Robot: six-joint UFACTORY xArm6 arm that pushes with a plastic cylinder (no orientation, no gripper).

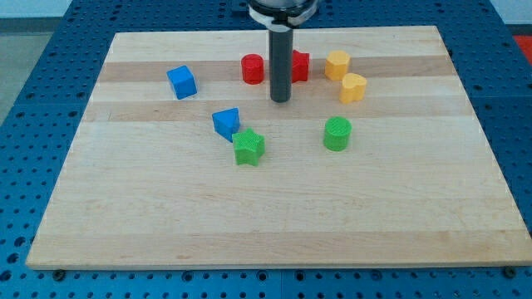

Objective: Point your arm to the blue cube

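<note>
Now my tip (281,100), with no gripper to open or close, sits just below the red plastic cylinder (253,69); I'd slide it left across the wooden counter (274,216) to the blue plastic cube (181,81).

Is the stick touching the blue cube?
No, my tip stands apart from the blue cube, between the red cylinder and another red block.

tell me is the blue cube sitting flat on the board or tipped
Flat. The blue cube rests on one face on the board, top face level. My tip is away to the view's right, not touching it.
</note>
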